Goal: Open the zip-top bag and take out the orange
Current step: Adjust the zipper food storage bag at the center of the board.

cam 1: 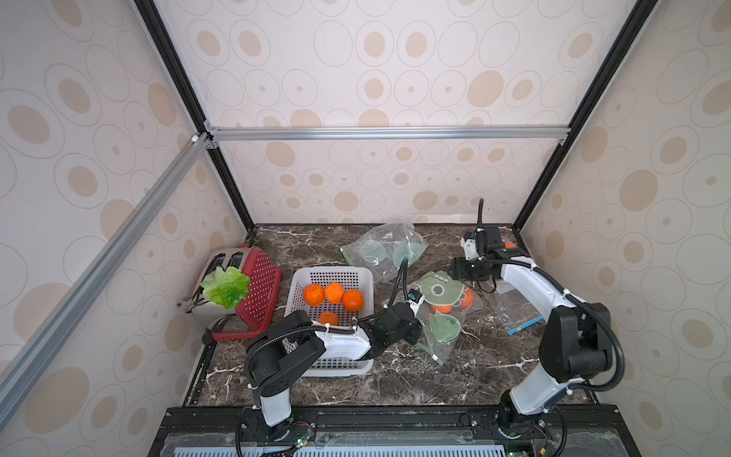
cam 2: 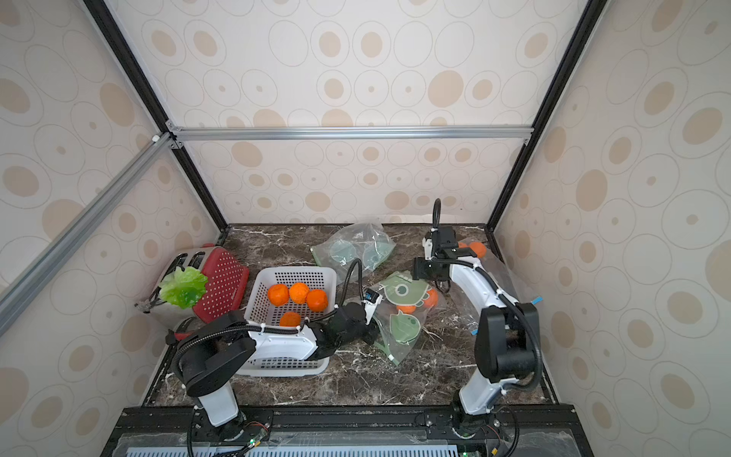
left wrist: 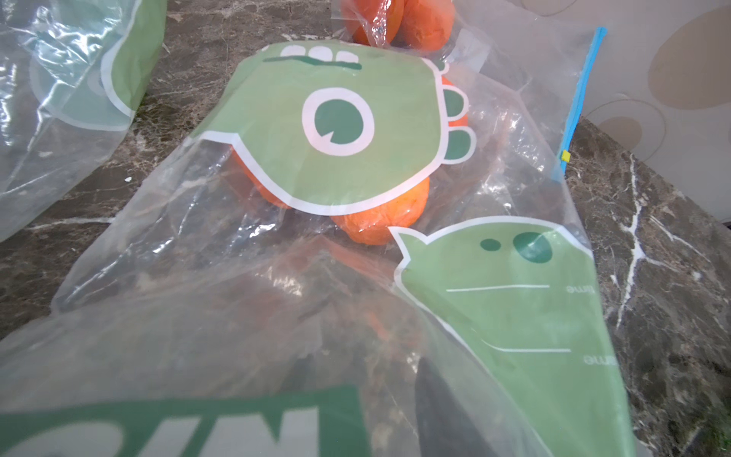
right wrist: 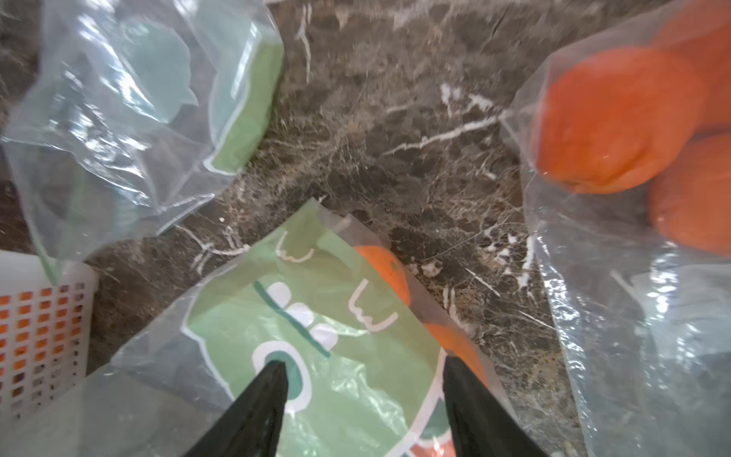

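Oranges [left wrist: 379, 225] lie inside the green-printed bag [cam 1: 447, 330] on the desk [cam 1: 395, 380] — right fingers [right wrist: 253, 411] stand wide apart above it; left fingers [left wrist: 439, 403] show dimly through the plastic — grip or not, I cannot tell.

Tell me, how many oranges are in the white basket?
4 oranges. Three sit in a row toward the basket's far end, one alone nearer the robot. The left arm covers the basket's near part, so more may be hidden.
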{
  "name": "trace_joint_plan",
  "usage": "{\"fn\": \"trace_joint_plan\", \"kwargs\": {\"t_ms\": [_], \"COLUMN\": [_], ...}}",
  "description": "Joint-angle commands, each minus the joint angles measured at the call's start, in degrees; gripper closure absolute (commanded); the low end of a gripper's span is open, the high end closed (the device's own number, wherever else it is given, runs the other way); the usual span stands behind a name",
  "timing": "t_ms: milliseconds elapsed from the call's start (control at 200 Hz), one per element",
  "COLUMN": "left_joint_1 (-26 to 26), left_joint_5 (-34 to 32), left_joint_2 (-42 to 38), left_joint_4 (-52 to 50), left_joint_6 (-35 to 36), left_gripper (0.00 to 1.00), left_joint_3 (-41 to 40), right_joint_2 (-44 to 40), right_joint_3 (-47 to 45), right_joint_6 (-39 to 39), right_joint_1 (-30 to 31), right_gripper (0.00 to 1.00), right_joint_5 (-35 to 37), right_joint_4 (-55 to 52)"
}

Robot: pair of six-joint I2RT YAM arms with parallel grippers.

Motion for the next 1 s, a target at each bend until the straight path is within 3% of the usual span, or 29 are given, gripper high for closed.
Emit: {"fn": "trace_joint_plan", "kwargs": {"t_ms": [0, 235, 591, 681, 991], "left_joint_1": [0.5, 0.4, 0.5, 0.5, 0.4], "left_joint_5": [1.0, 0.6, 0.6, 0.5, 0.9], "left_joint_2": [-1.7, -1.7, -0.9, -0.6, 1.8], "left_joint_4": [1.3, 1.3, 1.4, 1.9, 7.1], "left_joint_6": [0.8, 1.0, 0.9, 0.9, 3.0], "left_gripper": [0.57, 0.58, 0.56, 0.56, 0.46], "left_joint_3": [0.1, -0.2, 0.1, 0.1, -0.9], "right_joint_2": [3.4, 9.1, 8.0, 6.3, -4.7], "right_joint_3": [2.9, 6.0, 4.3, 3.3, -2.9], "right_joint_6": [-3.2, -6.4, -5.5, -4.8, 1.4], "right_joint_1": [-0.3, -0.6, -0.8, -0.8, -0.5], "right_gripper": [0.34, 0.38, 0.90, 0.98, 1.00], "right_joint_5": [-1.1, -3.7, -8.3, -9.9, -16.0], "right_joint_4": [-5.6, -7.3, -5.8, -4.9, -1.8]}}
